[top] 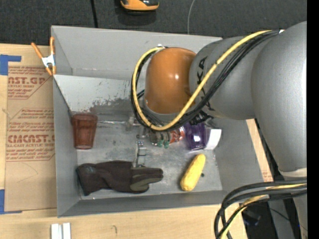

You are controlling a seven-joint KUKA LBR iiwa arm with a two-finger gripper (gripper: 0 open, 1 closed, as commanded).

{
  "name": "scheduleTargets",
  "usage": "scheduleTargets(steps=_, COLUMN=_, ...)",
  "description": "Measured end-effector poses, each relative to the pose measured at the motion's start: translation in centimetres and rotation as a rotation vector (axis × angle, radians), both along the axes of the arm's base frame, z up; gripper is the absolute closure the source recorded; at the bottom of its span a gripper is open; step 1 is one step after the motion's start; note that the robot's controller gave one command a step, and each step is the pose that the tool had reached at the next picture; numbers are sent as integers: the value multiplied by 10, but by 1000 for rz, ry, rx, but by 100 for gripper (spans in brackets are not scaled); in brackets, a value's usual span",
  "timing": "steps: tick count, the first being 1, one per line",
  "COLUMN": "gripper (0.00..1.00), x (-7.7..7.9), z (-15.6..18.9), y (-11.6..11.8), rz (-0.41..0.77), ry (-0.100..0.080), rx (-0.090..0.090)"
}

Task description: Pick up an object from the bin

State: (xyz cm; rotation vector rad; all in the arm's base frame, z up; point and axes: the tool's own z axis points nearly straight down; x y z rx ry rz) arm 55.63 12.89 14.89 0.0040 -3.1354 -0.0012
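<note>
Dark glove [117, 177] | long axis left-right, cuff left | hand [141, 158] over it

A dark brown glove [117, 177] lies flat in the bin's [89, 49] near-left corner.

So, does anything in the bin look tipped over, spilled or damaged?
At the left of the bin, the reddish-brown cup seems to lie on its side, not upright. The dark glove lies limp along the near wall. Nothing looks spilled or broken.
</note>
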Motion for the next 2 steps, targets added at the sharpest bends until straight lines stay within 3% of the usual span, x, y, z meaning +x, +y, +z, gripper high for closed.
scheduleTargets(steps=1, gripper=0, x=2, z=5, y=-1, rz=-1, ry=-7, rx=1)
scheduleTargets(steps=2, gripper=0, x=-14, z=-17, y=1, rz=72, ry=-18, rx=1)
